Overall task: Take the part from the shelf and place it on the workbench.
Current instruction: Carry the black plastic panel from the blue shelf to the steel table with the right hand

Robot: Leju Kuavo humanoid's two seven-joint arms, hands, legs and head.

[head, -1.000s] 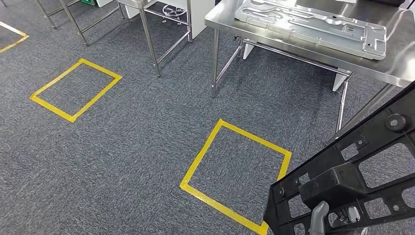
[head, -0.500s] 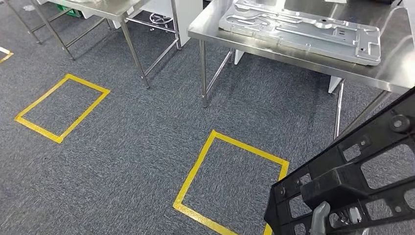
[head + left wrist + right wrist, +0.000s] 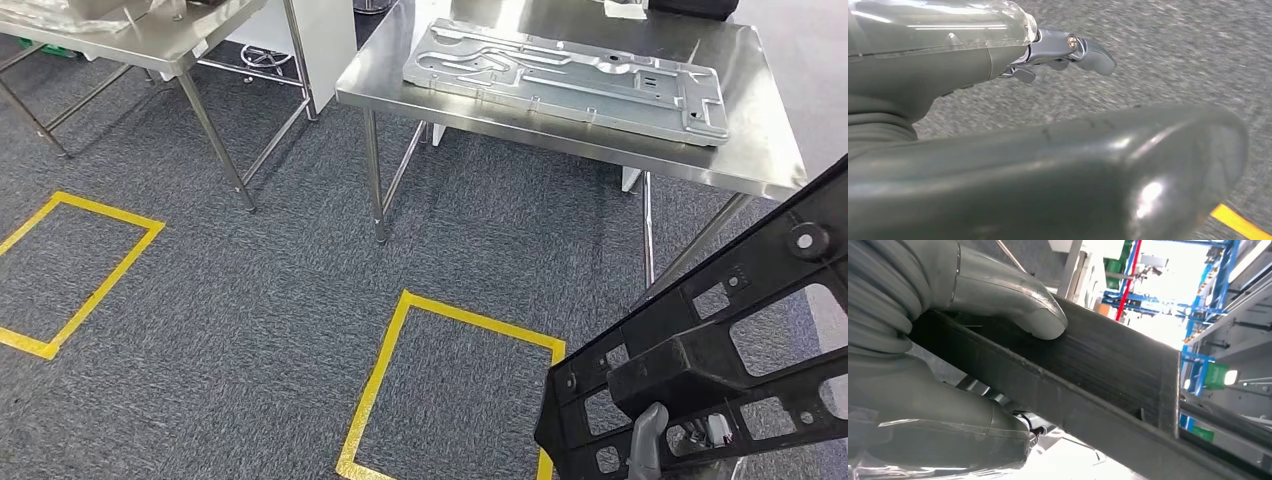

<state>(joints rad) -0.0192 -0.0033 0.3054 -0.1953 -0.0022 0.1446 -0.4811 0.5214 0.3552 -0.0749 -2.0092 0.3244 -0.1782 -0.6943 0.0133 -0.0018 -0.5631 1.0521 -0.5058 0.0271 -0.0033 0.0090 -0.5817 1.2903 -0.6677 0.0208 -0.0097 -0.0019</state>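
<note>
We carry the black frame part (image 3: 720, 350) low at our right side, out in front of the body, so it stays clear of our legs while we make for the steel surface (image 3: 760, 150) ahead. Our right hand (image 3: 948, 340) is clamped on one of the part's bars: the thumb presses on the bar's upper face and the fingers (image 3: 998, 395) curl under it, a grip that suits a long, flat, open frame which would otherwise swing. The part is in the air, not yet on the surface and well apart from it.

The surface already bears a large pressed metal panel (image 3: 565, 80), so we judge the part will need the bare strip beside that panel or a spot at the near edge. Yellow tape squares (image 3: 450, 390) on the carpet probably mark standing places in front of the benches.

The head view gives the layout and the part's tilt, but of the hand little more than a grey fingertip. The right wrist view shows the grip itself. In the left wrist view our left hand (image 3: 1063, 50) hangs over the carpet, fingers released and holding nothing.
</note>
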